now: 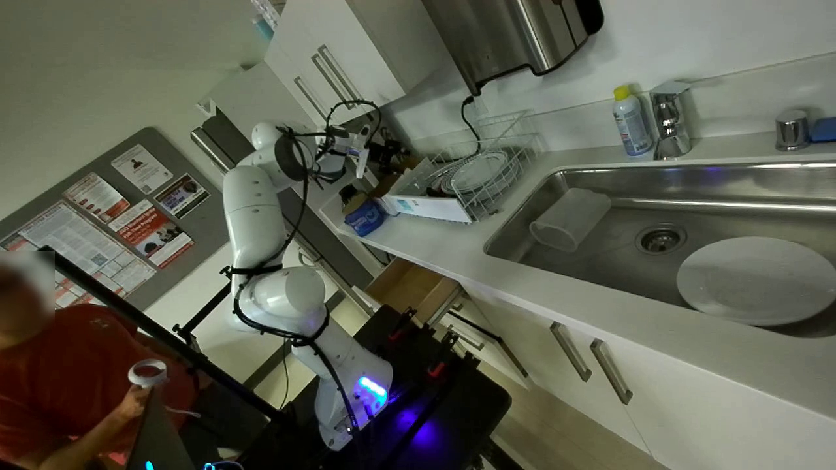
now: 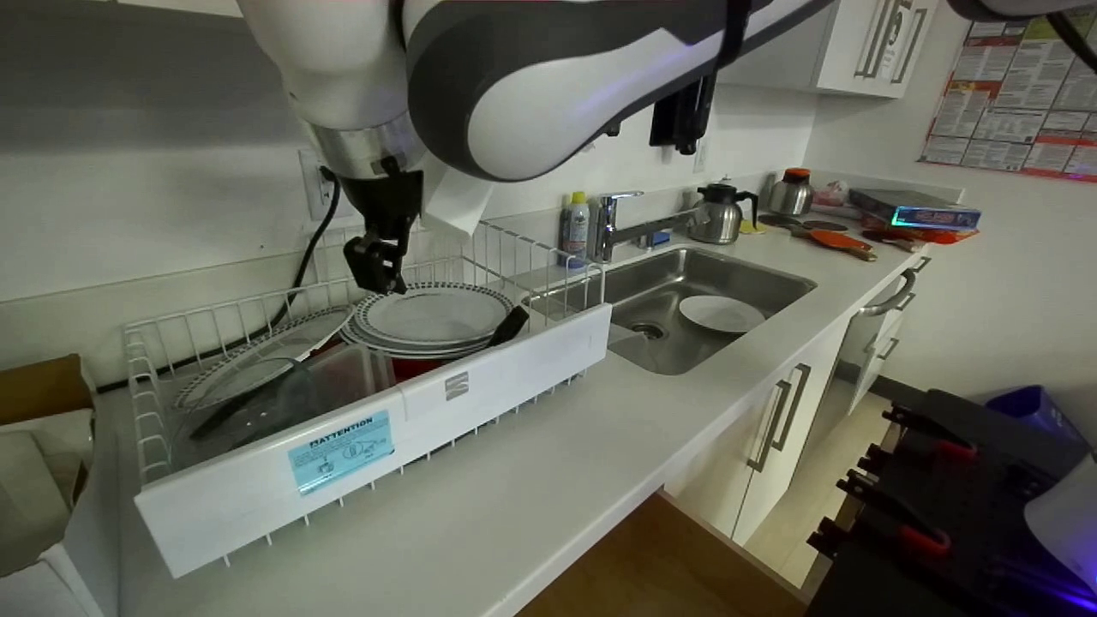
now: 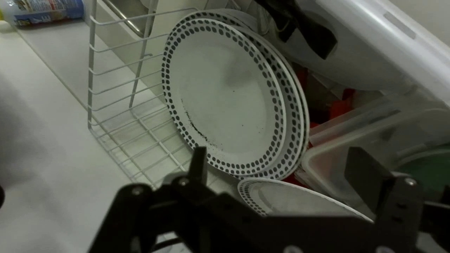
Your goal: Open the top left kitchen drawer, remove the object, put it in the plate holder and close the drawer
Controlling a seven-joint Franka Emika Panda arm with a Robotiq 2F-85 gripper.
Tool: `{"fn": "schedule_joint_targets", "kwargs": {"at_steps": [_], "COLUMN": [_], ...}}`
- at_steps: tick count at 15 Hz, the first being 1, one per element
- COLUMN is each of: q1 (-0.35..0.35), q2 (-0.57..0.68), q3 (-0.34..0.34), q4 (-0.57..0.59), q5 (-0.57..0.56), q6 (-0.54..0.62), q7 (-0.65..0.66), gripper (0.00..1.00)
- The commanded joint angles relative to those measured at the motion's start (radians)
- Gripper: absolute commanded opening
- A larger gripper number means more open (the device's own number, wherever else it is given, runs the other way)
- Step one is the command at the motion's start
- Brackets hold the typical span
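Kitchen surroundings in an exterior view: grey notice board [image 1: 189,163] with posters [image 1: 150,225] at 9 o'clock; white wall cabinets [image 1: 346,39] at 11 o'clock; pale wall [image 1: 705,46] at 2; steel sink [image 1: 588,267] recessed in a white countertop [image 1: 450,241] at 3; lower white cupboard doors [image 1: 679,411] with bar handles [image 1: 570,351] at 4; light floor [image 1: 548,424] at 5. Lighting across the room is dimmer toward 10 o'clock, brighter toward 2.

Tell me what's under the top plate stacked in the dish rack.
Under the top plate lie more dotted-rim plates, their middles hidden, and, lower, something red, too covered to identify.
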Motion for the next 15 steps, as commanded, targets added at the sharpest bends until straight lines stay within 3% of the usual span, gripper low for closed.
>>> {"fn": "schedule_joint_targets", "kwargs": {"at_steps": [1,7,8,9,15], "q1": [-0.014,-0.017,-0.023,0.001,-0.032], "q2": [-0.103,-0.316,-0.355,-0.399,-0.600], "q3": [0.063,0.165,0.178,0.148,0.182], "q4": [-0.076,-0.271,-0.321,-0.368,-0.664], "q5": [0.089,0.210,0.208,0.238,0.294], "q6": [-0.015,-0.144,-0.136,-0.111,0.074], "q7": [-0.026,-0.025,-0.041,-0.067,-0.243], "gripper": [1.00,1.00,1.00,1.00,1.00]}}
